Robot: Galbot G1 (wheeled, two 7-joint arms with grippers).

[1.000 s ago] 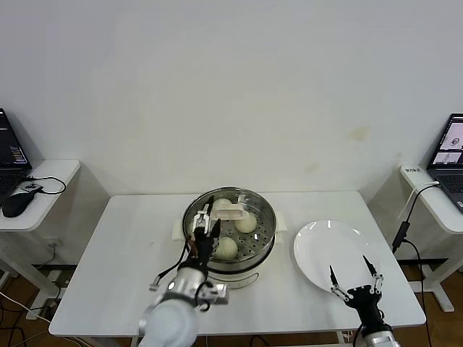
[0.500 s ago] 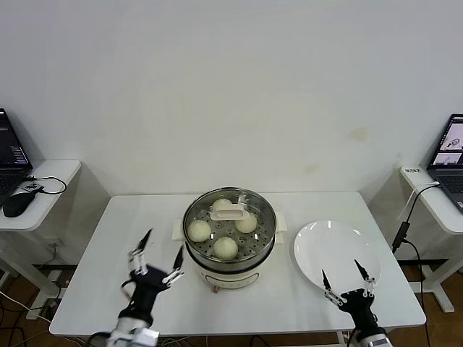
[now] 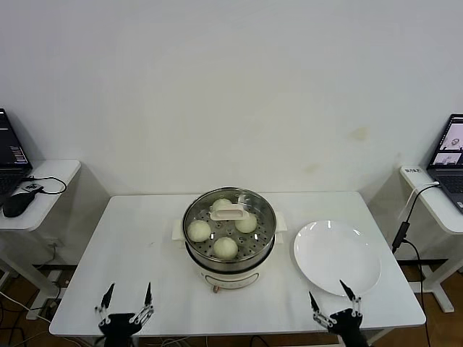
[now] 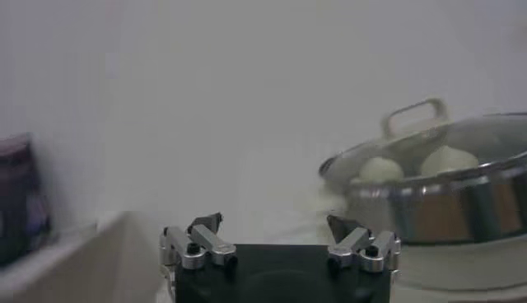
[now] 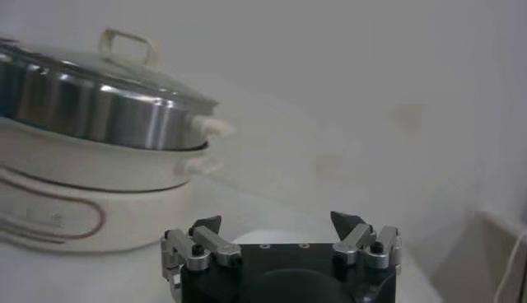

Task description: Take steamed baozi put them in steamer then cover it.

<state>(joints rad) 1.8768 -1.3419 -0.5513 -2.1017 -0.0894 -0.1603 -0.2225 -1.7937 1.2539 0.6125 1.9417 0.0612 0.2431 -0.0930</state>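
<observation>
The steamer stands mid-table on its white base, with the clear glass cover on top, its cream bar handle up. Several cream-white baozi lie inside under the glass. In the left wrist view the steamer shows with buns under the cover. The right wrist view shows the steamer and cover handle. My left gripper is open and empty at the table's near-left edge. My right gripper is open and empty at the near-right edge.
An empty white plate lies to the right of the steamer. Side tables with laptops stand at far left and far right. A black cable hangs by the table's right edge.
My left gripper let go of the cover handle and drew back from the steamer to the near-left edge. My right gripper drew back from over the plate to the near-right edge.
</observation>
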